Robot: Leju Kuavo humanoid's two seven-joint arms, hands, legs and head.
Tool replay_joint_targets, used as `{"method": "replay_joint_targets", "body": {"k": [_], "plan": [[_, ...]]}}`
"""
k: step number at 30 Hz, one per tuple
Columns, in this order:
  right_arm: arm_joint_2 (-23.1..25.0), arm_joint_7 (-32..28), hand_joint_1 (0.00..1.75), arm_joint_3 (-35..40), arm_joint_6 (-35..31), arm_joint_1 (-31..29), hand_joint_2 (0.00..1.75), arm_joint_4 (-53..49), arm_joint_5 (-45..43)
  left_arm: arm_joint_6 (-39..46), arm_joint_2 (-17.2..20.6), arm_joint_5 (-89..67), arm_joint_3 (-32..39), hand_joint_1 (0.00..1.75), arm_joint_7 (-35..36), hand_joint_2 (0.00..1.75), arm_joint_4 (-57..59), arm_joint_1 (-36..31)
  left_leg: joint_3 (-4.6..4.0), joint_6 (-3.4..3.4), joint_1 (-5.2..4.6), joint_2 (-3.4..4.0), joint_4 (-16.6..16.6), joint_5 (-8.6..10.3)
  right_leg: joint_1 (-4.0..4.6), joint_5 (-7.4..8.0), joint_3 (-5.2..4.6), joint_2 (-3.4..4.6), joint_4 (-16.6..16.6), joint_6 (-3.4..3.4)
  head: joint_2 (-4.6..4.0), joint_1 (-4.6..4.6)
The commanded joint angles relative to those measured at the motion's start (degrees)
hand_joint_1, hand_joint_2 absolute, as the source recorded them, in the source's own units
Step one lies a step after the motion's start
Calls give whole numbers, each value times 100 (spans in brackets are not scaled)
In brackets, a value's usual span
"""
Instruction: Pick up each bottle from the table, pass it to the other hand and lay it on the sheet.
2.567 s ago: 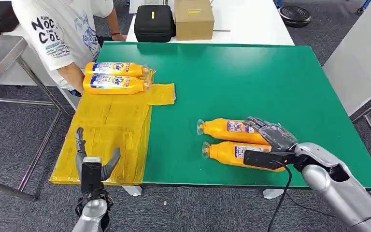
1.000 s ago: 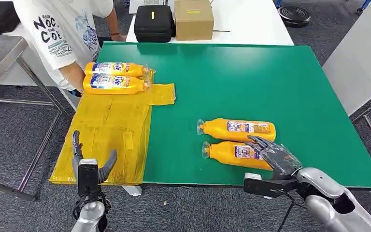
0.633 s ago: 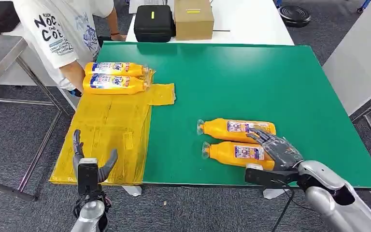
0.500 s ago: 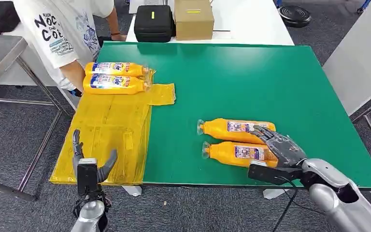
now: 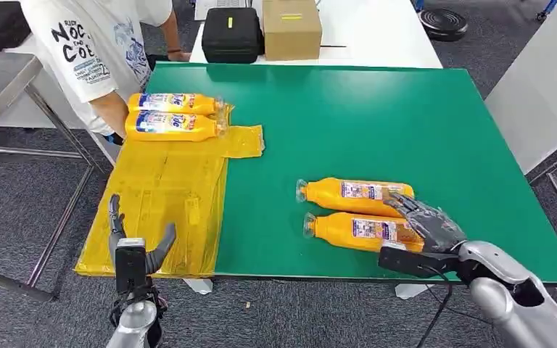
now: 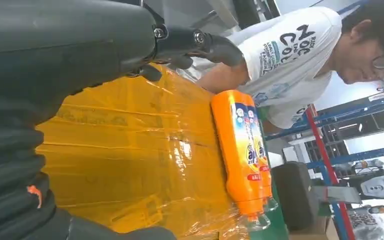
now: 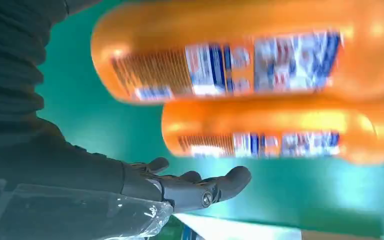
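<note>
Two orange bottles lie side by side on the green table (image 5: pixel 377 116), a far one (image 5: pixel 348 193) and a near one (image 5: pixel 352 230), caps pointing left. My right hand (image 5: pixel 428 222) hovers at their base ends with fingers spread and holds nothing. The right wrist view shows both bottles (image 7: pixel 220 60) (image 7: pixel 280 131) beyond its dark fingers (image 7: pixel 200 187), with a gap between. My left hand (image 5: pixel 136 243) stands open over the near edge of the yellow sheet (image 5: pixel 167 188). Two more bottles (image 5: pixel 170 104) (image 5: pixel 168 125) lie at the sheet's far end, the nearer of them a bottle (image 6: pixel 240 145) in the left wrist view.
A person in a white printed shirt (image 5: pixel 94 43) stands at the table's far left corner, one arm by the sheet's bottles. A black case (image 5: pixel 230 32) and a cardboard box (image 5: pixel 291 27) sit on the white table behind. A metal bench (image 5: pixel 3 80) stands left.
My right hand drew back from the far bottle's base toward the table's front edge, then moved forward and right to the bottles' base ends. The left hand and all bottles stayed put.
</note>
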Motion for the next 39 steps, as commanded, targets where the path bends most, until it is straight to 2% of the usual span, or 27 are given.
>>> {"method": "replay_joint_targets", "body": {"k": [1, 3, 6, 10, 14, 16, 19, 20, 23, 29, 34, 39], "plan": [[355, -6, 0, 188, 183, -552, 175, 783, -60, -1, 64, -25, -75, 0, 92, 175, 414, -290, 17, -8, 4, 21, -4, -7, 4, 0, 15, 16, -6, -7, 0, 2], [363, -28, 0, 239, 228, -702, 175, 887, -88, -6, 60, -25, -72, 0, 101, 175, 419, -301, 28, -13, 5, 33, -4, -13, 5, 0, 24, 27, -8, -9, 0, 0], [559, -97, 0, 563, 354, -1364, 175, 1480, -198, 6, 38, -63, -49, 0, 134, 175, 452, -379, 33, -14, 6, 36, -2, -11, 7, 2, 25, 28, -8, -10, 0, 2], [622, -139, 0, 714, 340, -1494, 175, 1666, -223, 14, 38, -63, -24, 0, 144, 175, 461, -388, 26, -8, 5, 30, -4, -2, 6, 5, 20, 20, -9, -9, 0, 2], [515, -157, 0, 663, 138, -1271, 175, 1512, -263, 37, 45, -51, 0, 0, 118, 175, 417, -321, 48, -13, 11, 22, -6, -10, 12, -5, 45, 14, -12, -13, 0, 2], [470, -145, 0, 631, 119, -1354, 175, 1543, -314, 18, 34, -51, 13, 0, 105, 175, 368, -276, 26, -7, 3, 15, -6, -1, 4, 0, 21, 9, -8, -6, 0, 2], [497, -147, 0, 641, 186, -1424, 175, 1654, -362, 8, 22, -66, 10, 0, 115, 175, 380, -285, 49, -12, 8, 28, -1, -16, 9, -10, 44, 21, -6, -11, 0, 2], [497, -147, 0, 641, 186, -1424, 175, 1654, -362, 8, 22, -66, 10, 0, 115, 175, 380, -285, 17, -5, 2, 18, -4, 0, 2, 1, 16, 13, -5, -4, 0, 2], [514, -144, 0, 650, 172, -1413, 175, 1670, -357, 8, 22, -68, 10, 0, 116, 175, 383, -291, 42, -11, 8, 21, 0, -12, 9, -9, 41, 14, -5, -11, 0, 4], [514, -144, 0, 650, 172, -1413, 175, 1670, -357, 8, 22, -68, 10, 0, 116, 175, 383, -291, 18, -6, 2, 15, -4, -2, 3, 0, 17, 10, -5, -7, 0, 2], [580, -165, 0, 727, 124, -1312, 175, 1633, -295, 42, 32, -94, 18, 0, 117, 175, 403, -307, 61, -18, 12, 26, 1, -24, 14, -18, 58, 18, -4, -18, 0, 2], [553, -153, 0, 775, 83, -1337, 175, 1472, -236, 75, 47, -147, 7, 0, 148, 175, 241, -223, 60, -16, 12, 28, -1, -22, 14, -15, 57, 21, -7, -16, 0, 2]]}}
